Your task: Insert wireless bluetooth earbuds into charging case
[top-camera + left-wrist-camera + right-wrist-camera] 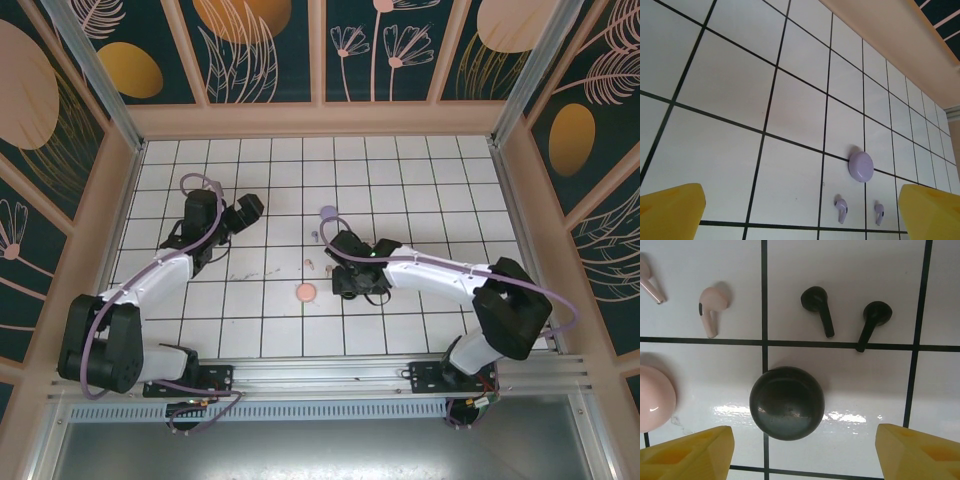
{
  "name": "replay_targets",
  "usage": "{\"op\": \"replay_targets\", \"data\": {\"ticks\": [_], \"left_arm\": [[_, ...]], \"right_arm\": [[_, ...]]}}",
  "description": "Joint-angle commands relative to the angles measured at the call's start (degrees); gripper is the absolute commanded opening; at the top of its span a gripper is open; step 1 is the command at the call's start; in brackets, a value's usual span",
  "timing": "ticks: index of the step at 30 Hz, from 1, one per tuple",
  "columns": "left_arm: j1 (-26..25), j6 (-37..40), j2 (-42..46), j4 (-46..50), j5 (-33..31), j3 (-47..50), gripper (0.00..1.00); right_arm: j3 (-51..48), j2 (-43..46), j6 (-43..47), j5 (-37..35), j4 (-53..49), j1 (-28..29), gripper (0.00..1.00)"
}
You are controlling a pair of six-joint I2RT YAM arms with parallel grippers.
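A round black charging case [787,403] lies closed on the white tiles, ahead of my right gripper [805,455]. That gripper is open, with a yellow fingertip [690,455] well clear on either side of the case. Two black earbuds [819,307] [872,320] lie just beyond the case. A pale pink earbud [711,307] and the closed pink case [655,397] sit to its left. My left gripper [800,212] hangs open and empty above the tiles. Ahead of it lie the closed lilac case [861,166] and two lilac earbuds [841,208] [879,212].
From above, the pink case [306,293] lies left of my right gripper [350,285] and the lilac case [328,213] beyond it. My left gripper [250,208] is at mid-left. A low wooden wall [320,120] borders the tiled floor.
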State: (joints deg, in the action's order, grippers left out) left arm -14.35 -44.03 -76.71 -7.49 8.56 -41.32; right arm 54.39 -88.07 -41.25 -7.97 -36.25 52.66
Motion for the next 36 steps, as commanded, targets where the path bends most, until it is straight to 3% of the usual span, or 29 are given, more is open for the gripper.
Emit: {"op": "replay_targets", "data": {"ticks": [1,15,36], "left_arm": [[-0.75,-0.27,-0.57,-1.22,0.76,-2.35,0.99],[-0.86,0.09,-1.12,-1.59,1.73,-3.64,0.99],[-0.86,0.57,-1.74,-2.52,1.81,-2.64,0.99]], "right_arm": [[0.94,-2.86,0.48,1.33,0.93,0.51,0.74],[4.72,-9.49,3.82,1.11,1.25,0.55,0.70],[5.05,-10.11,6.24,3.19,1.32,2.04,0.66]]}}
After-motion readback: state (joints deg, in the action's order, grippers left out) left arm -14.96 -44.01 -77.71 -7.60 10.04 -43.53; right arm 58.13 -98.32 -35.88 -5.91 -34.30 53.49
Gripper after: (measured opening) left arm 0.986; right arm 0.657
